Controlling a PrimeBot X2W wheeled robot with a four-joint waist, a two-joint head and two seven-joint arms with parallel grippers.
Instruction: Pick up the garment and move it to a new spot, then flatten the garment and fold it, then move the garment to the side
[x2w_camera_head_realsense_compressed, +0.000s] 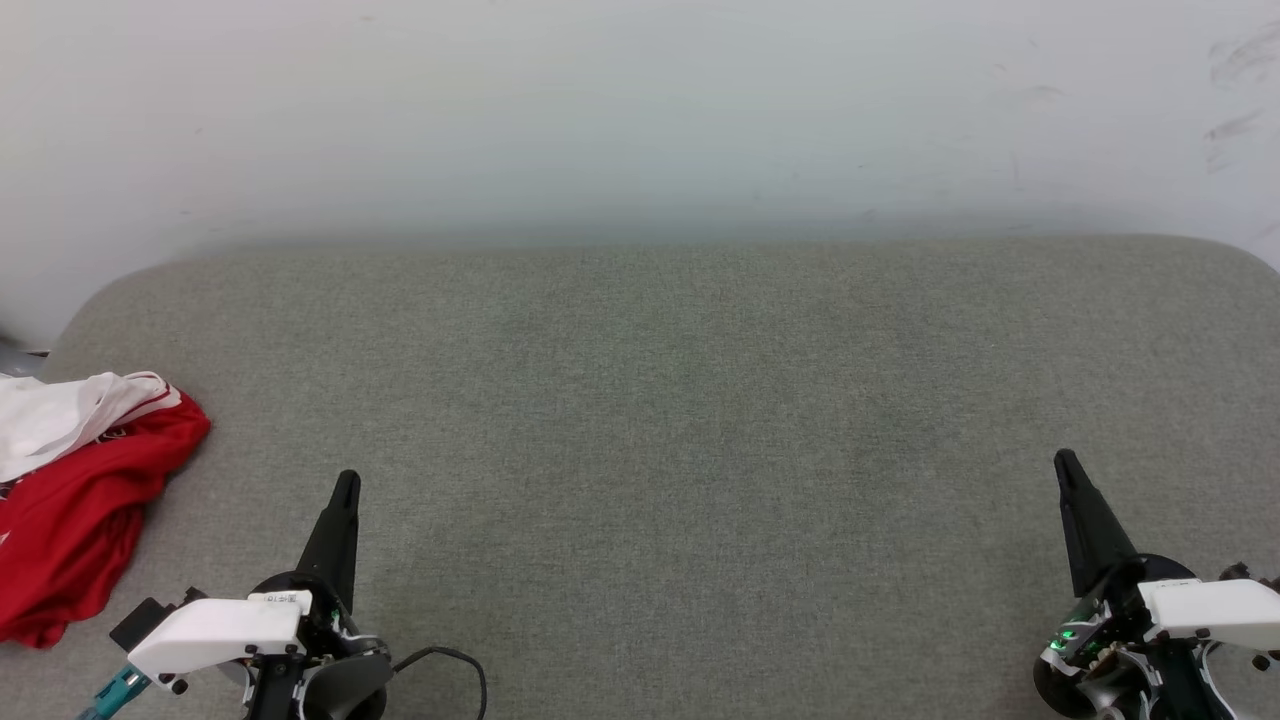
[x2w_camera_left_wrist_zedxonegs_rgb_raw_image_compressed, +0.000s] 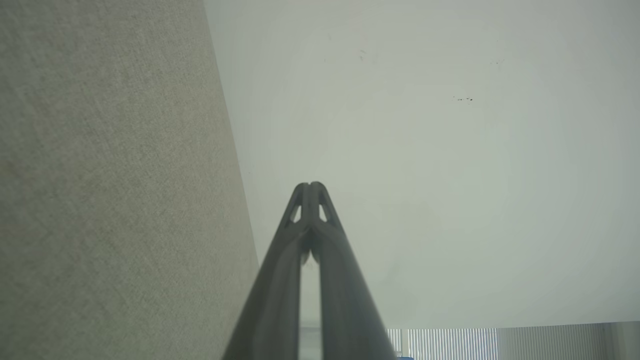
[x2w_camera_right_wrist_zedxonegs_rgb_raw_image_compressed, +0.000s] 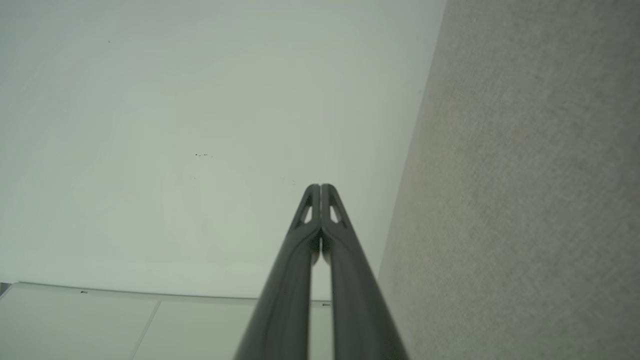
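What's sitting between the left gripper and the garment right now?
Nothing: in the head view, the stretch between the left gripper and the crumpled red-and-white garment is bare grey upholstery.

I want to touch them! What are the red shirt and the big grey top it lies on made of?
The red jersey shirt looks like thin, smooth cloth, maybe sporty polyester: it lies crumpled in soft, floppy folds. The grey surface seems covered in matte woven fabric: it has a fine speckled weave and rounded corners, and it is perhaps padded underneath.
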